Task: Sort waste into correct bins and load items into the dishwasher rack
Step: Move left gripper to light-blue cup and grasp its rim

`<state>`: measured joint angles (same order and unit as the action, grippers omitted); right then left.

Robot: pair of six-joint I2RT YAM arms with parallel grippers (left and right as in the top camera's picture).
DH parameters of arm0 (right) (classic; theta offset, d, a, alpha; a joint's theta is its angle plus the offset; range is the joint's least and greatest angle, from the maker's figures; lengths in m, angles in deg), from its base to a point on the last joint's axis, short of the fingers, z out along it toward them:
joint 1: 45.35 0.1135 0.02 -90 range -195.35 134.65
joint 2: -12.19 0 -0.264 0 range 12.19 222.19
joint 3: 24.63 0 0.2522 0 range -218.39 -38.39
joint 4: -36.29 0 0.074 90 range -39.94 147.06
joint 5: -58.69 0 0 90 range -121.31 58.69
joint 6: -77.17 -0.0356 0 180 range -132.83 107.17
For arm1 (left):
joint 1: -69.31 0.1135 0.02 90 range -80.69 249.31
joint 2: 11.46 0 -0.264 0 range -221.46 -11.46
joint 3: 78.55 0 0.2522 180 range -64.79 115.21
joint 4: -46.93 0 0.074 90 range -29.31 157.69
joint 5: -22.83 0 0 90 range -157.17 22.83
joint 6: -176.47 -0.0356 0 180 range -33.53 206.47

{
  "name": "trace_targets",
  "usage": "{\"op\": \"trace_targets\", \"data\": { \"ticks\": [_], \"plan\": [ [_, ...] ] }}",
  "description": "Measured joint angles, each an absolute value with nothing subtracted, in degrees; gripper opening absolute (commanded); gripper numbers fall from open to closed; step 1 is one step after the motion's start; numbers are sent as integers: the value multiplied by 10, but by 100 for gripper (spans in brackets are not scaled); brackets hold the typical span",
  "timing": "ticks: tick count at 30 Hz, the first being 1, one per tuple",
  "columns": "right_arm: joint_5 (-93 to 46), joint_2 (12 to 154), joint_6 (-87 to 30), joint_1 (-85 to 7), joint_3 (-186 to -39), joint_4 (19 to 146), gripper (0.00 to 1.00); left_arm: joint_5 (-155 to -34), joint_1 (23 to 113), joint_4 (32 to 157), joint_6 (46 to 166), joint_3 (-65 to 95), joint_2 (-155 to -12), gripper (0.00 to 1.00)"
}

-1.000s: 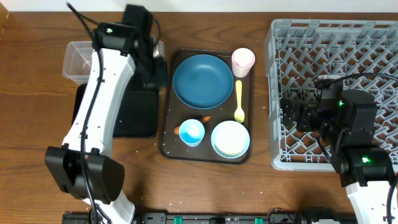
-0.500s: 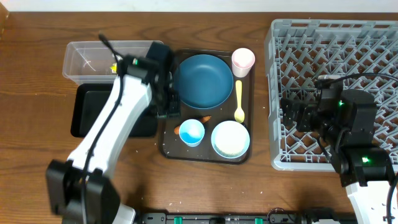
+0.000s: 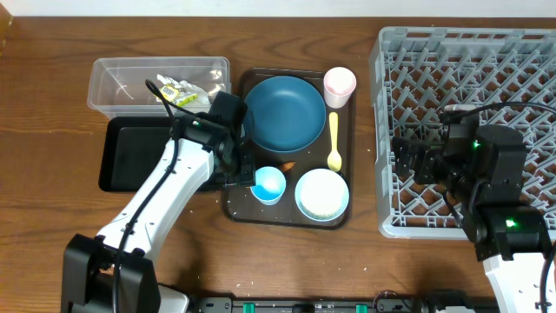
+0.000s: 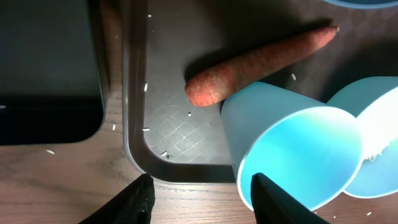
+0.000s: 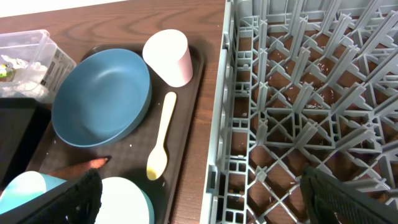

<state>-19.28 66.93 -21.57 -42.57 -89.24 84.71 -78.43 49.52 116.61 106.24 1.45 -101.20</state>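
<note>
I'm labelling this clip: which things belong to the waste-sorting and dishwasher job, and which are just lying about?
Job: carrot, light blue cup, pink cup, dark blue plate, bowl, yellow spoon, crumpled paper, clear tub, black tray, dishwasher rack.
Lying about: brown serving tray, wooden table.

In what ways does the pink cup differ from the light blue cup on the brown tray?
Colour: the pink cup is pale pink, while the light blue cup is bright blue.
Place: the pink cup stands in the far right corner of the brown tray, the light blue cup near its front left.
Neighbours: a carrot lies right beside the light blue cup and the open left gripper is close by. The pink cup has neither.
Both stand upright, mouths up.
</note>
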Motion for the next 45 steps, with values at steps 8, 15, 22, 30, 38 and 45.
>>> {"op": "trace_targets", "data": {
  "ticks": [8,15,22,30,38,45],
  "plan": [
    [-193,669,-216,-426,-892,847,99,-786,452,1112,1064,-18,-1012,52],
    [-193,669,-216,-426,-892,847,99,-763,438,1092,1076,-52,-1012,41],
    [-193,669,-216,-426,-892,848,99,-753,439,1066,1079,-53,-1012,25],
    [-193,669,-216,-426,-892,850,99,-755,439,1063,1080,-53,-1012,13],
    [-193,669,-216,-425,-892,851,99,-758,439,1057,1092,-53,-1012,6],
    [-192,669,-216,-426,-892,850,99,-792,458,1065,1109,-49,-1012,6]
  ]
}}
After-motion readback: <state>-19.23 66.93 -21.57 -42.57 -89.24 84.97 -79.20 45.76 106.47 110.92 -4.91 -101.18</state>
